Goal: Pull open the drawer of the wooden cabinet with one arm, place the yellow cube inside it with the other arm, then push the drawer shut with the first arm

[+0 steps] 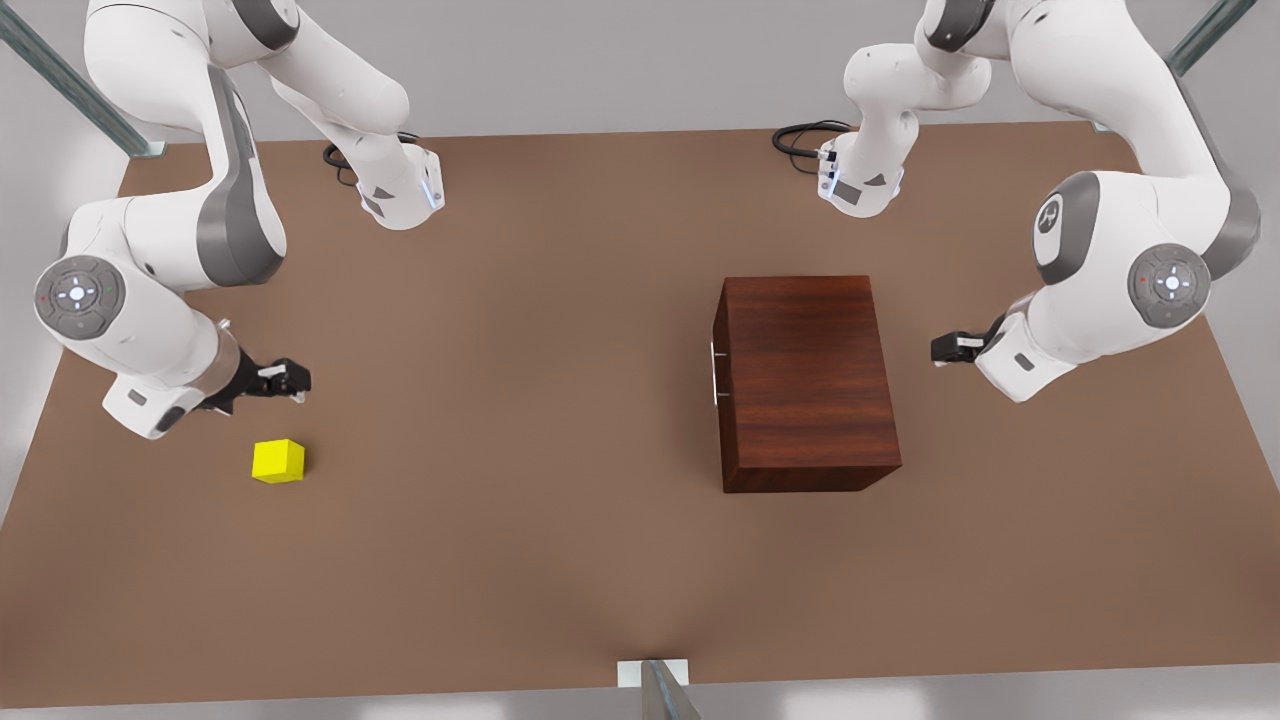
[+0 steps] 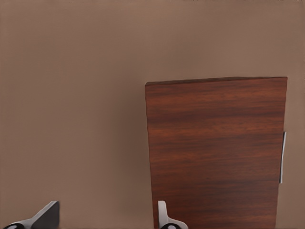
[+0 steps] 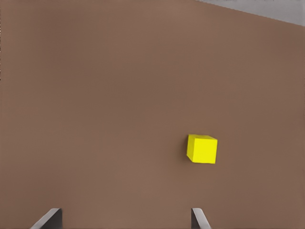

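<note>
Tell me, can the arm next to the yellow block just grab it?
Probably yes. The right gripper hangs open just above the yellow cube, and only bare table lies between them.

- A brown table [image 1: 560, 420] has a flat, plain top.
- Black cables [image 1: 800, 135] lie coiled at its far edge.
- Grey metal struts [image 1: 60, 80] stand at the corners.
- A grey wall [image 1: 620, 60] is behind.

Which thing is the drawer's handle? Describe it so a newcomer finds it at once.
Start at the wooden cabinet, the big dark box on the brown table. On its face toward the front view's left sits the handle, a thin silver bar, the sole bright metal on the wood.
</note>
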Robot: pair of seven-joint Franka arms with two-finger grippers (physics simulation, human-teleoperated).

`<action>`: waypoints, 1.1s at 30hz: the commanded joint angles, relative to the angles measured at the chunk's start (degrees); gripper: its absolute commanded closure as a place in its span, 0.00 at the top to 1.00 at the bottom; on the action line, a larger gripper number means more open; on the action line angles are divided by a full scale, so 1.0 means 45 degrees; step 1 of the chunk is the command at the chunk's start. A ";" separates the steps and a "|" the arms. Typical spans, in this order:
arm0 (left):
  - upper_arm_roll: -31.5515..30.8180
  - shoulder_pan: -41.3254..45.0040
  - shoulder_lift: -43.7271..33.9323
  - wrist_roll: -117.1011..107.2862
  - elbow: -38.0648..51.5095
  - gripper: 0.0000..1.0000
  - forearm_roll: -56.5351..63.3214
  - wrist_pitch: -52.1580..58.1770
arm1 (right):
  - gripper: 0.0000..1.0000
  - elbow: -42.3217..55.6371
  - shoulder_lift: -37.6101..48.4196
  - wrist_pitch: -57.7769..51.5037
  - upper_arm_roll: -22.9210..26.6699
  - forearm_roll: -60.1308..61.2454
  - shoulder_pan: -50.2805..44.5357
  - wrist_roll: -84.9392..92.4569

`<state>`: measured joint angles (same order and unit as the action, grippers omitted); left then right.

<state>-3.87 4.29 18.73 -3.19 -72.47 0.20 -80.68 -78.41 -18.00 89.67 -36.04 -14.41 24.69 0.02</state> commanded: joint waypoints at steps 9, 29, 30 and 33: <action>-0.0096 0.7425 0.3709 -1.0674 0.1241 1.00 0.1381 -0.1349 | 1.00 0.0023 0.0016 0.0912 0.0002 -0.0020 0.0002 0.0014; 0.0002 0.8441 0.5409 -1.3373 0.1359 0.78 0.2631 -0.1818 | 1.00 -0.0993 -0.1683 0.3431 0.0099 -0.0118 0.0509 0.1050; 0.0041 0.8441 0.5409 -1.3197 0.1320 0.78 0.2631 -0.1818 | 1.00 -0.1168 -0.1761 0.3743 0.0119 -0.0468 0.0587 0.1206; 0.0041 0.8422 0.5409 -1.2983 0.1144 0.78 0.2807 -0.1837 | 1.00 -0.1266 -0.2659 0.4193 0.0100 -0.0587 0.1738 0.1206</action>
<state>-3.71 42.15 43.14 -50.95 -67.17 12.22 -88.98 -83.94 -29.30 103.14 -35.53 -16.30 31.53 1.80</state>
